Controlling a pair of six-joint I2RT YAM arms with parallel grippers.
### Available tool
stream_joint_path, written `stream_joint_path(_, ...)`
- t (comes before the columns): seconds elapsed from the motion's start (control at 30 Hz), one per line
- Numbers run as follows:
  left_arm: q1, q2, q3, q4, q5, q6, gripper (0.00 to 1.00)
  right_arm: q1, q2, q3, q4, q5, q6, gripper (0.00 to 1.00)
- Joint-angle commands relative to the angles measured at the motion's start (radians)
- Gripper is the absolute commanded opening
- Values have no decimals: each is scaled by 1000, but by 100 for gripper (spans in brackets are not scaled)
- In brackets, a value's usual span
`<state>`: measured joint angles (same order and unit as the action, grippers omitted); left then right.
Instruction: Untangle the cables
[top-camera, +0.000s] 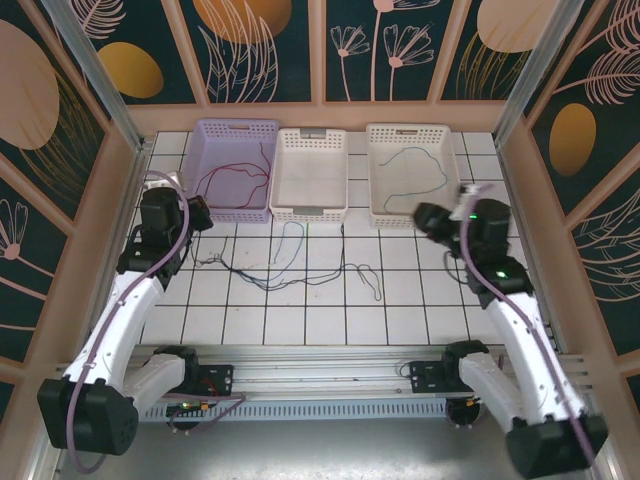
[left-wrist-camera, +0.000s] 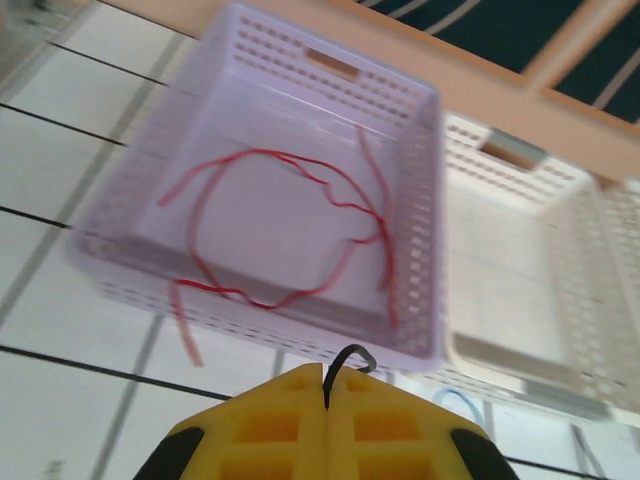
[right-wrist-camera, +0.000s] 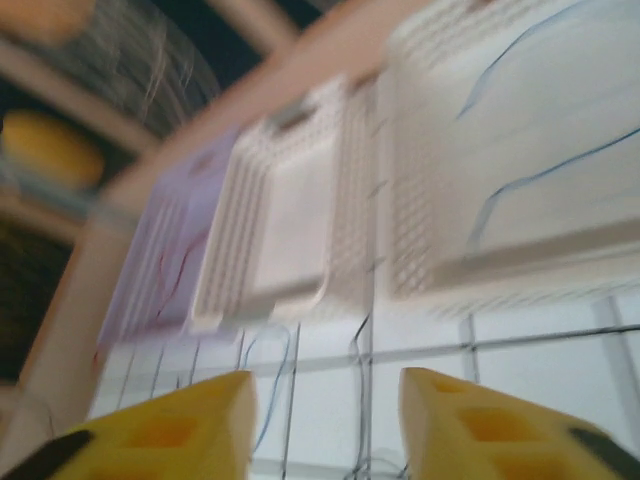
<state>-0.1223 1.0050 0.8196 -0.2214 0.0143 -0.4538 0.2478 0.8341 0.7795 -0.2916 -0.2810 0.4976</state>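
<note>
Left fingers (left-wrist-camera: 270, 430): clenched, pads flush together. A short black loop of a dark cable (left-wrist-camera: 346, 358) pokes up out of the seam, so I'm pinching that one.
Left position: just off the near left corner of the lilac basket (top-camera: 238, 127), above the table (top-camera: 320, 325). The left side wall is close behind my arm, so there is little room that way.
Right fingers (right-wrist-camera: 190, 420): released, with a wide gap and nothing between them.
Right position: at the near right corner of the right white basket (top-camera: 410, 130), over the tiles in front of its near wall. The right side wall is close.
Red cable (left-wrist-camera: 270, 230): lies in a loose loop on the lilac basket's floor. One end hangs over the near wall and down onto a tile.
Blue cable (top-camera: 415, 165): lies inside the right white basket, curled on the floor away from the rim.
Middle white basket (top-camera: 310, 212): stands between the other two, nearly touching the lilac one, with a gap of tile to the right one. All three baskets sit in a row along the far edge.
Tangle (top-camera: 290, 275): thin dark strands and a pale blue strand (top-camera: 290, 240) spread on the tiles in front of the baskets. It sits between my two arms, from near my left fingers across to about mid-table.
Open room: bare tile rows run between the tangle and the near rail. There is also a bare patch to the right of the tangle, below my right fingers.
Edges: the basket near walls bound the far side, the wooden frame the left and right, and the metal rail the near side.
</note>
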Motion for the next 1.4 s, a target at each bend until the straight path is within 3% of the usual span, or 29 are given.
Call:
stream_joint_path(0.0,0,-3,-41,71,183,-64,0,201,78,-37,81,120,-47,53)
stream_joint_path(0.23,-24,-22,-153,161,319,-193,0,471,281,-149,385,143,-65,59)
stream_joint_path(0.27,-27,-25,-166,162,315,-204,4,502,315,-147,417,144,-75,60)
stream_joint_path(0.33,-28,-43,-186,153,280,-226,27,568,407,-117,465,147,-113,61)
stream_joint_path(0.47,-27,-89,-186,94,211,-233,54,673,594,-17,492,154,-179,61)
stream_joint_path(0.57,-27,-118,-145,4,143,-211,70,734,710,46,526,147,-218,61)
stream_joint_path(0.67,-27,-147,-102,-90,54,-157,78,775,814,116,540,155,-248,61)
stream_joint_path(1.07,-27,-336,-150,-116,-123,-132,83,830,1132,375,511,163,-351,56)
stream_joint_path(1.37,-26,-359,-155,-121,-128,-132,83,841,1233,443,453,215,-401,53)
